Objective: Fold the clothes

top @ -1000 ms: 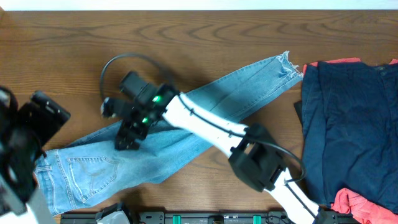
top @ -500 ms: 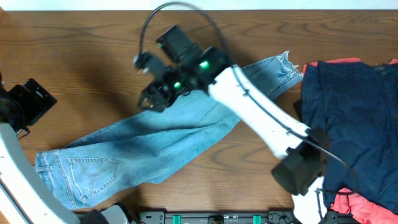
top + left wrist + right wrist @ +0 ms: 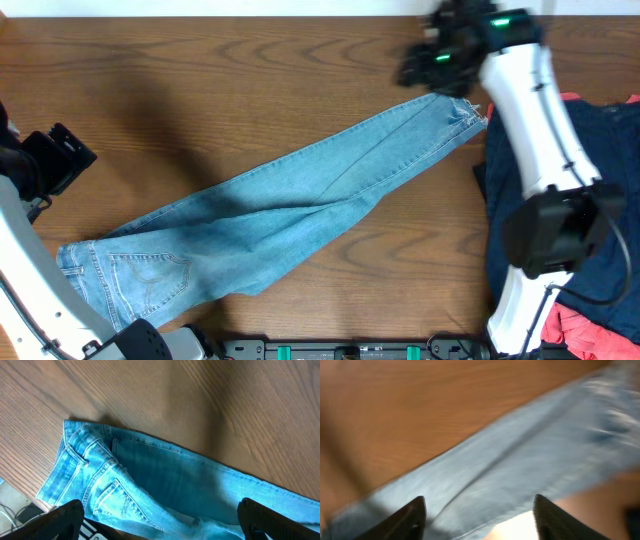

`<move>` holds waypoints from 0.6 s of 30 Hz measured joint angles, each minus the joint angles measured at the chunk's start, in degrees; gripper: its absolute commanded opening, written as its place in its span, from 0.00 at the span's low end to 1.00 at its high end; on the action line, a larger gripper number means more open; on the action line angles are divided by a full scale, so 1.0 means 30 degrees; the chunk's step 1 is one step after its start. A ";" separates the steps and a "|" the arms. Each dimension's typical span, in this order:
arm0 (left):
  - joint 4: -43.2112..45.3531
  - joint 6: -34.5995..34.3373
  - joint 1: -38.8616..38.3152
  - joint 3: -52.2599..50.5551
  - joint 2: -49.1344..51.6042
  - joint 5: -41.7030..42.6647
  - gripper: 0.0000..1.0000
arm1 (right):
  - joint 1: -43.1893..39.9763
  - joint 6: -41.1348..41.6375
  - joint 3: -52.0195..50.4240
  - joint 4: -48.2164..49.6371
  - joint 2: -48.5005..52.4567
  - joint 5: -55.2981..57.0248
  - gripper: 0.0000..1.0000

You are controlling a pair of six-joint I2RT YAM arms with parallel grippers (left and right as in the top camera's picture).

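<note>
The light-blue jeans [image 3: 290,205] lie flat and folded lengthwise, running from the waist at the front left to the frayed hems [image 3: 462,103] at the back right. My right gripper [image 3: 420,70] is open and empty, high above the table beside the hems; its view shows the leg [image 3: 520,465], blurred. My left gripper [image 3: 45,165] is at the far left, open and empty, above the waist and back pocket [image 3: 112,495]. A dark navy garment [image 3: 560,210] lies on a coral-red one [image 3: 575,325] at the right.
The brown wooden table [image 3: 250,60] shows behind the jeans. A black rail [image 3: 350,350] runs along the front edge. The right arm [image 3: 540,130] reaches over the navy pile's left edge.
My right gripper has swung from the middle of the jeans up and to the back right, next to the hems. The upper leg now lies straight. The left arm has drawn back slightly.
</note>
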 measured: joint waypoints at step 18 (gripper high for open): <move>-0.0131 0.0000 0.0000 0.0000 -0.0153 0.0051 0.98 | -0.3395 -0.0153 -0.0007 0.1115 0.6353 -0.0605 0.48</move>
